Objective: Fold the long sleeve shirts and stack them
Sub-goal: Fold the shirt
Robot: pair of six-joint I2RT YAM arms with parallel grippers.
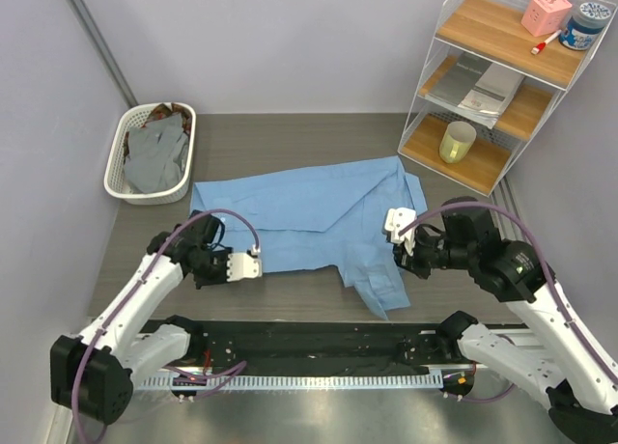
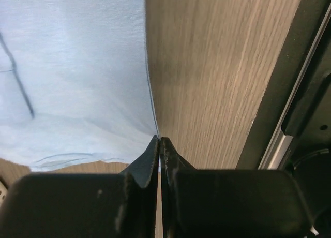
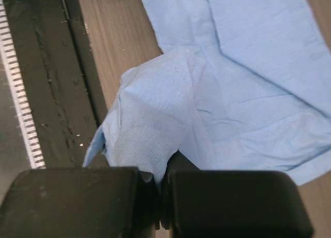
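Light blue shirt (image 1: 309, 212) lies spread across the middle of the table (image 1: 290, 135), with one sleeve trailing toward the lower centre of the top view. The left gripper (image 1: 249, 265) is at the shirt's lower-left edge. In the left wrist view its jaws are pressed together with no gap, and the hem runs straight into the tips (image 2: 159, 140), so it is pinching the cloth edge. The right gripper (image 1: 394, 224) sits over the shirt's right side. In the right wrist view it is clamped (image 3: 164, 170) on a raised fold of the blue fabric, which drapes over the fingertips and hides them. A white basket (image 1: 116, 169) at upper left, clear of the blue shirt's corner, holds a grey shirt (image 1: 159, 154). A brownish cloth (image 1: 159, 111) shows at its far end, mostly covered, so I cannot tell what garment it is. A wire shelf rack (image 1: 512, 77) at upper right stands just beside the shirt's far-right corner. It carries a pink box (image 1: 546, 14) and a blue-lidded jar (image 1: 585, 24) on top, a booklet (image 1: 488, 82) in the middle and a pale yellow cup (image 1: 457, 142) on the lowest level. A black rail (image 1: 309, 343) runs along the bottom table edge, and the sleeve end lies close to it. The arm bodies cover parts of the shirt's edges. The collar is not distinguishable.
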